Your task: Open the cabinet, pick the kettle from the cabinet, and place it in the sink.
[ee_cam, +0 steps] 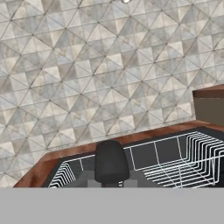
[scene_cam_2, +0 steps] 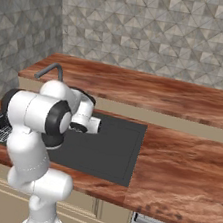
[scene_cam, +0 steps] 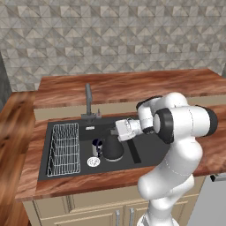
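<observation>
- Far left of my fingers, inside the sink: white wire rack against the basin's left wall. Hand view has the same rack running out ahead of the tips.
- Next right: small dark mug and a round white drain, both on the basin floor just left of the kettle.
- kettle: upright, base looks down on the sink floor, left-centre of the basin. It sits directly under and ahead of the gripper; long axis vertical, handle at top. In hand view the dark rounded top of the kettle rises right between the tips.
- Fingers: partly open, with a clear gap between the tips. Looks clamped on the kettle's top handle, but contact itself is hidden, so that's a judgement.
- faucet stands behind the fingers, well apart.
- Right: open black basin floor, then countertop.
- Judgement: kettle is where it belongs; next move is spreading the jaws and lifting straight up, clear of the handle loop.
</observation>
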